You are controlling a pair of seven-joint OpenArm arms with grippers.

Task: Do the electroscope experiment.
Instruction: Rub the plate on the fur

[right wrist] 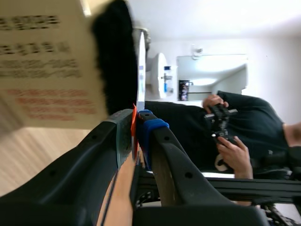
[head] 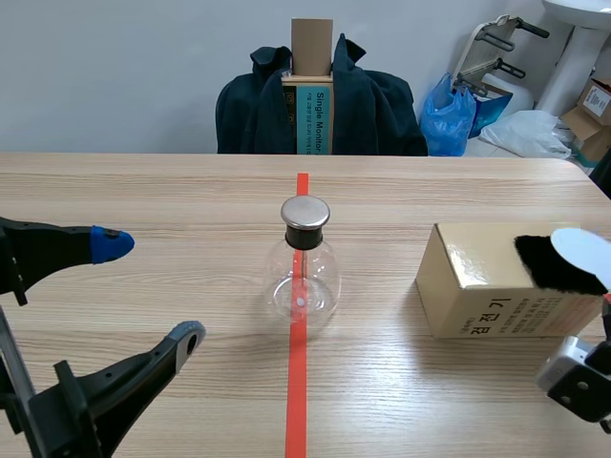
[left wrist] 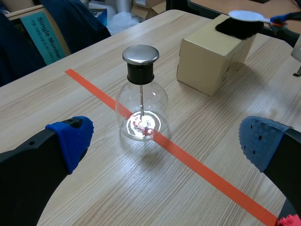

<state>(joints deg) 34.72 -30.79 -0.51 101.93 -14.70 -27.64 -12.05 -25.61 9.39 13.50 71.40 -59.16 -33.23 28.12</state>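
The glass flask point(left wrist: 141, 94) stands on the table point(left wrist: 61, 101), just ahead of the left gripper point(left wrist: 165, 141) and in line with the gap between its two fingers. It sits on the tape line point(left wrist: 197, 162). The box point(left wrist: 211, 56) lies farther ahead, to the flask's right. A piece of black fur rests on the box, with the handle of a white disc between the fingers of the right gripper point(right wrist: 136, 125).

A dark navy fabric jacket point(head: 382, 110) drapes around a brown-and-teal cardboard box point(head: 312, 57). A crumpled blue plastic bag point(head: 447, 119) sits beside the jacket.
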